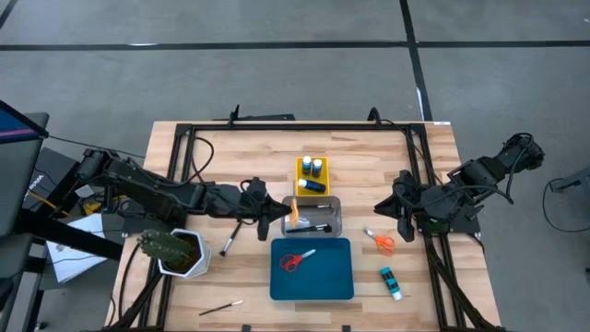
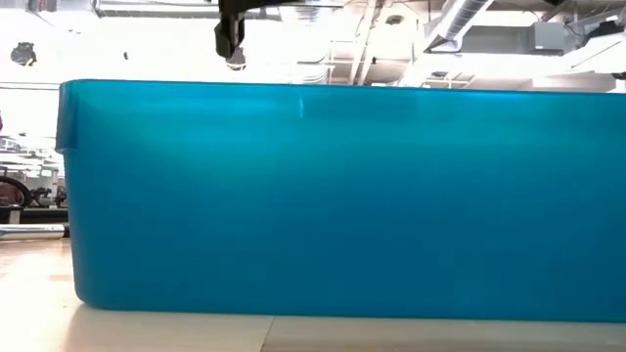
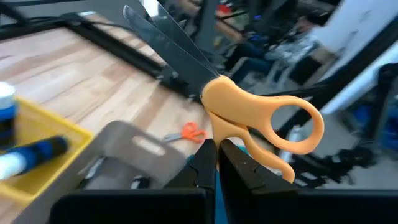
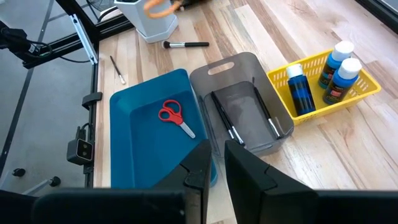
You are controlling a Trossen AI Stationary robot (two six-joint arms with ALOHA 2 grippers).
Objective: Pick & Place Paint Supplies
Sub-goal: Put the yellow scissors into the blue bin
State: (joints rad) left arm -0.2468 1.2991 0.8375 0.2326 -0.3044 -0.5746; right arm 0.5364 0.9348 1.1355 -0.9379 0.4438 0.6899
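Above the clear tray (image 1: 312,218) the left tool (image 3: 216,163) is closed on the orange scissors (image 3: 261,118), so it should carry them level over the blue tray (image 1: 312,269) before opening, while the right tool (image 4: 214,163) waits nearly closed and empty.

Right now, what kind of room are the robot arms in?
Probably a workshop or robotics lab: bare ceiling pipes overhead, a grey concrete floor marked with dark lines, and a wooden table fitted with a black metal frame.
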